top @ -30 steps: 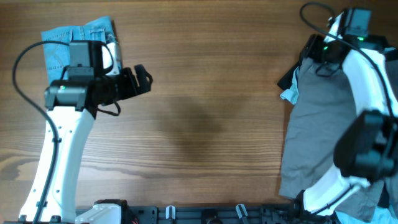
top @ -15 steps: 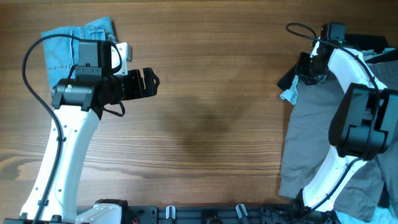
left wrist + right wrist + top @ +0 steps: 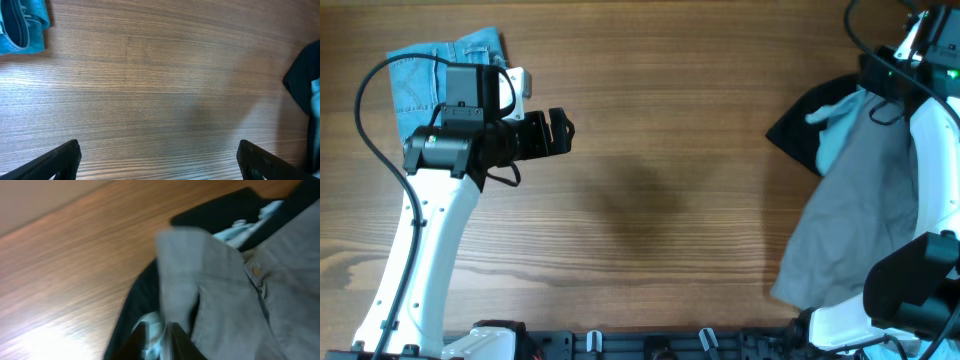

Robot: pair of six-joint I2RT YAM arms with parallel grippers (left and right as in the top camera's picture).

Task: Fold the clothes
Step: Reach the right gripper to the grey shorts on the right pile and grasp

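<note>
We see the grey shorts on the right side of the wooden table. They are drawn out into a long shape that runs from the far right corner diagonally down to the near edge. The waist end is the far, upper end, where a pale blue garment shows beside it. The leg end lies at the near edge. A black garment lies under the waist end and sticks out to its left as a dark wedge.

The right arm's white links cover the right edge and near corner of the grey shorts, so we cannot follow their whole outline. The right wrist view is motion-blurred. We can make out a waistband button there, but little finer than that.

The right gripper has its dark fingers nearly together, and a fold of grey cloth and pale blue cloth is pinched between them.

The left gripper hangs over bare wood with its fingers spread wide, and it holds and touches nothing. Folded light-blue denim shorts lie at the far left corner, partly hidden under the left arm. They are cut off at the edge of the left wrist view.
</note>
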